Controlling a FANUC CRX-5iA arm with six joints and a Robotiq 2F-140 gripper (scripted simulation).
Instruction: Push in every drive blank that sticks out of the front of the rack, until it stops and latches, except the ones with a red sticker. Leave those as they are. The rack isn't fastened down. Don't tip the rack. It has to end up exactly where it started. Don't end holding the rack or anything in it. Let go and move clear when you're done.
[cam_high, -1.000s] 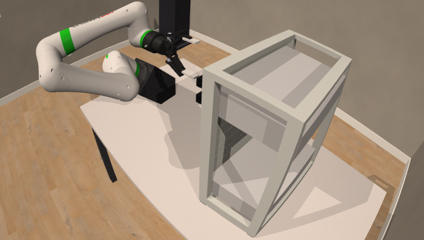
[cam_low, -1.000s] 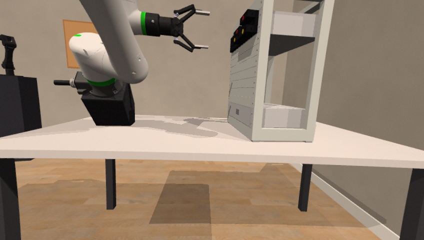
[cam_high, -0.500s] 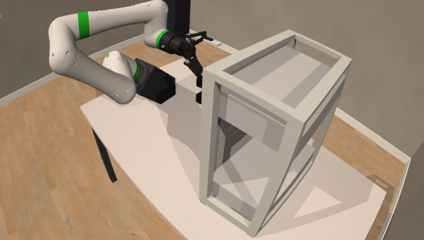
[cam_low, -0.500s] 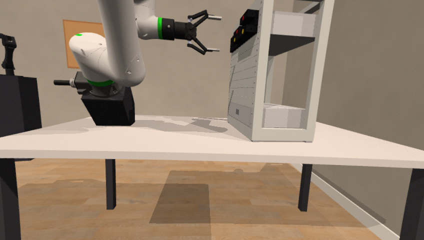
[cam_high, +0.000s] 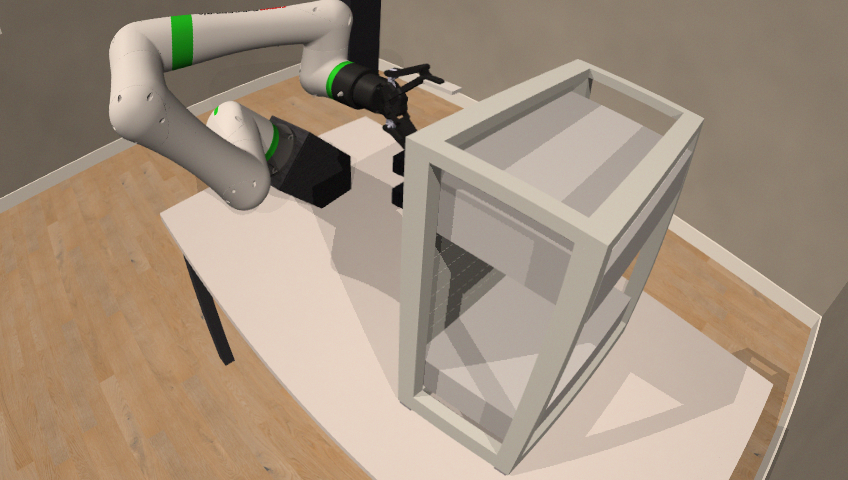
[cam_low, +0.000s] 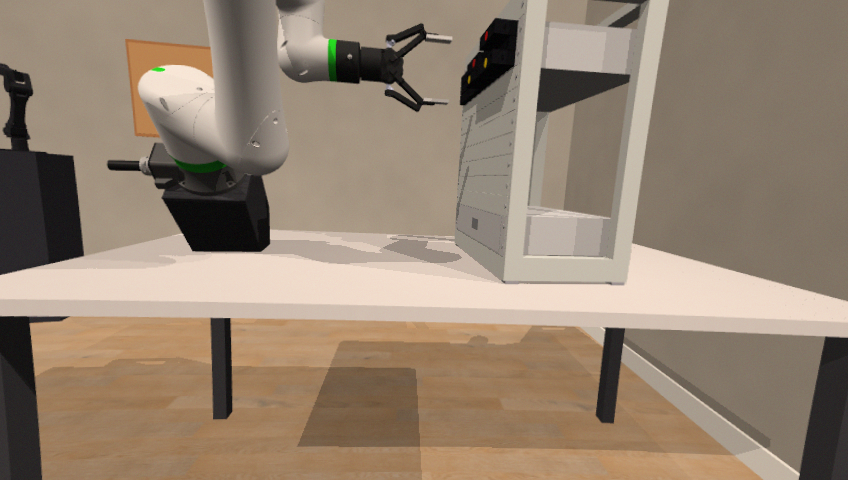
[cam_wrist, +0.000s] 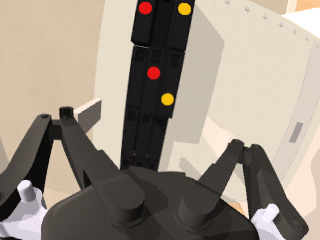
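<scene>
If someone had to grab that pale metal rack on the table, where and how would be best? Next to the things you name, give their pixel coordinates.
Probably by an upright corner post of the rack (cam_high: 416, 267) (cam_low: 639, 148), with the jaws coming level from the open side and closing across it. The post is straight and slim, with open space beside it below the shelf. The front looks a poorer choice: broad flat panels, with black blocks jutting out above.

Smooth off-white arm, rounded joints, bright green bands, recessed screws, black fingers
</scene>
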